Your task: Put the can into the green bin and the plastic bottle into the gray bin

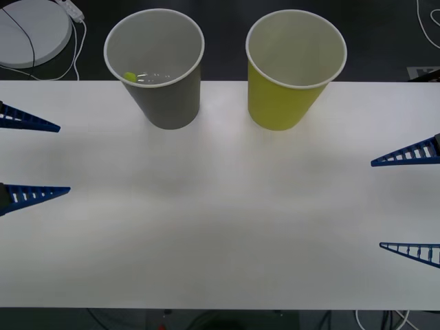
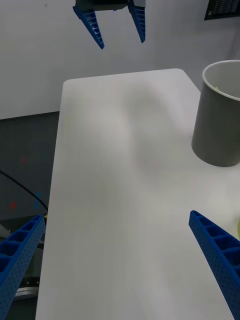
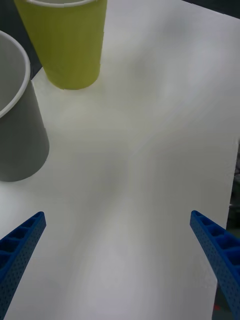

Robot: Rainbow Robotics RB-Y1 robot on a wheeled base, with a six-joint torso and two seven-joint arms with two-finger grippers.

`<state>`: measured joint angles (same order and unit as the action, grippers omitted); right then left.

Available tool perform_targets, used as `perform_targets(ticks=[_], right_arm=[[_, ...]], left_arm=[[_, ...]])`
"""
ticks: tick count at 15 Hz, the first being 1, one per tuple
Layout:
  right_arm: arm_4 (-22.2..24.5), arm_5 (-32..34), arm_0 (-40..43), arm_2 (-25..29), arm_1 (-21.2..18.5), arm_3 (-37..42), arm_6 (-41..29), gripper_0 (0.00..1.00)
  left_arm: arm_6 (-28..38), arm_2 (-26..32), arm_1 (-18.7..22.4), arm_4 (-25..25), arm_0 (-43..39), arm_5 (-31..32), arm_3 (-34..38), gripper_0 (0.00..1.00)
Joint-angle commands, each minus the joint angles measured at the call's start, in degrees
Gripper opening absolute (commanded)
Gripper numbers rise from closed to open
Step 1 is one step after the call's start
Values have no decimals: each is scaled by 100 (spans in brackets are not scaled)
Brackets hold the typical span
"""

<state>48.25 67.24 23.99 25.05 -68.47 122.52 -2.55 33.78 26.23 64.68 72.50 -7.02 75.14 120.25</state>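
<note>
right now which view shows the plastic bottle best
The front view: it looks down into the gray bin, where the plastic bottle lies inside with its lime-green cap toward the robot's left. The right wrist view catches just a speck of green over the bin's rim. The left wrist view sees the bin's outside wall, not the bottle.

The clear plastic bottle [image 1: 141, 78], lime-capped, lies inside the upright gray bin [image 1: 168, 103], beside the upright green bin [image 1: 282, 103].

Front view looks down from above the table [image 1: 220, 227]; both wrist views sit high over its side edges, facing inward, sharing the gray bin [image 2: 220, 115].
</note>
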Motion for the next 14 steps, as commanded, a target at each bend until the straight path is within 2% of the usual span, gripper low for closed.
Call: perform_targets(ticks=[1,4,8,14], right_arm=[[0,0,0,0,0,0,0,100],[0,0,0,0,0,0,0,100],[0,0,0,0,0,0,0,100],[0,0,0,0,0,0,0,100]], left_arm=[[-522,145,-60,-201,-352,9,-1,100],[-1040,312,-131,-465,-695,89,-19,100],[-1805,391,-139,-913,-704,677,-546,100],[-2139,365,-139,-1001,-739,800,-634,100]])
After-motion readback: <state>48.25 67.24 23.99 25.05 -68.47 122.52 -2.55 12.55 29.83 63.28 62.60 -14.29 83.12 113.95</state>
